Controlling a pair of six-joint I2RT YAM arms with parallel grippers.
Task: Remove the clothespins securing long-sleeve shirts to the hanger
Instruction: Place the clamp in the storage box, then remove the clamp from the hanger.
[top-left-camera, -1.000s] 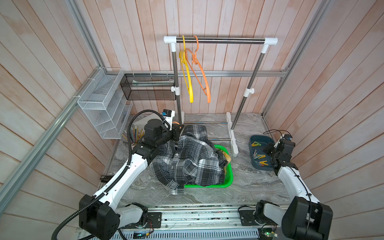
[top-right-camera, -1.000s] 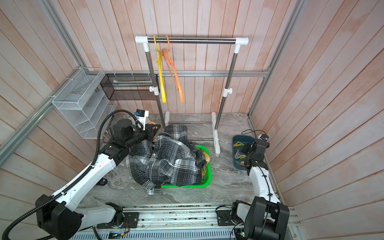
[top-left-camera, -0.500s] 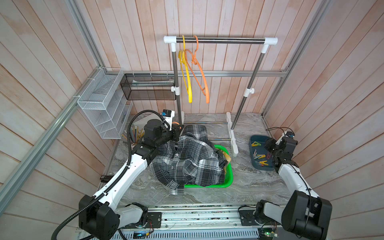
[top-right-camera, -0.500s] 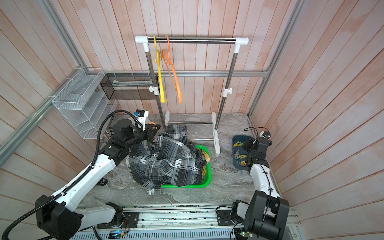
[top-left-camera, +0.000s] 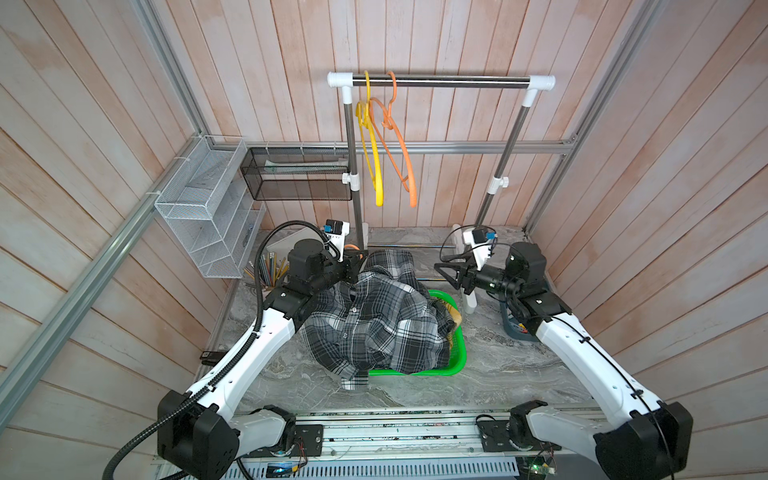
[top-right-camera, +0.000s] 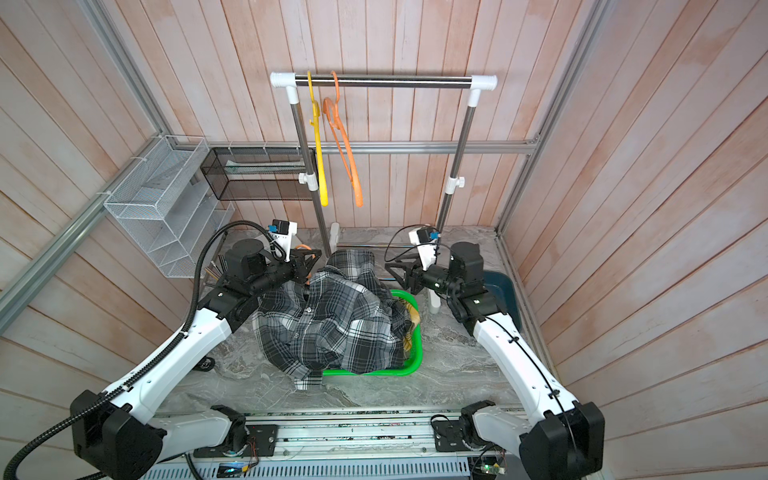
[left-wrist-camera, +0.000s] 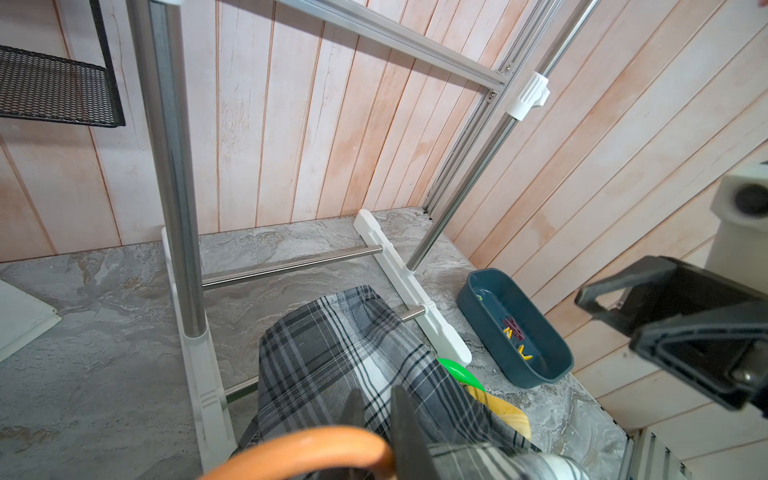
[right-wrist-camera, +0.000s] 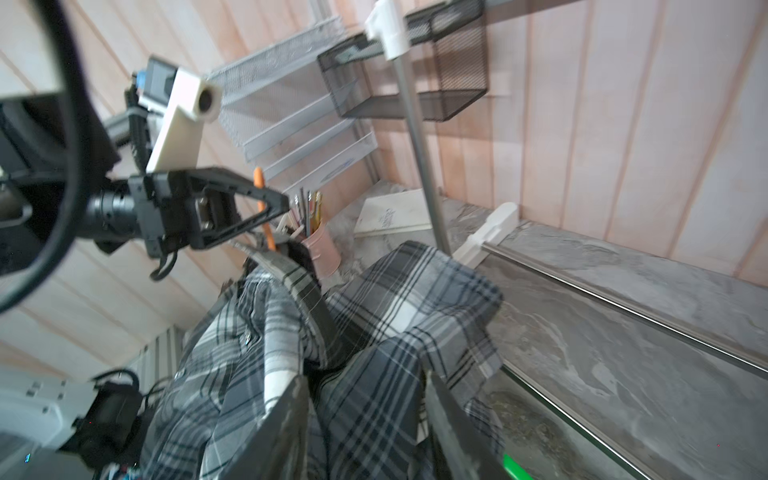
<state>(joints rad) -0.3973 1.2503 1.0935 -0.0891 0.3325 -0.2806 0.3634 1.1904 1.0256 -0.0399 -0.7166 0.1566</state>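
Over the desk (top-left-camera: 498, 374), left claw (right-wrist-camera: 274, 205) is gripping the hanger (left-wrist-camera: 311, 449) carrying a shirt (top-left-camera: 374, 328); right claw (right-wrist-camera: 365, 376), gaping empty, is moving toward the shirt.

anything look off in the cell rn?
The grey plaid shirt lies heaped over the green basket, its hem spilling past the rim onto the table, while the left gripper pinches its orange hanger. No clothespin shows on it.

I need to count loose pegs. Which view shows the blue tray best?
The left wrist view: the blue tray lies uncovered, with yellow and dark pink pegs visible inside. In both top views the right arm hides part of it. The right wrist view does not show it.
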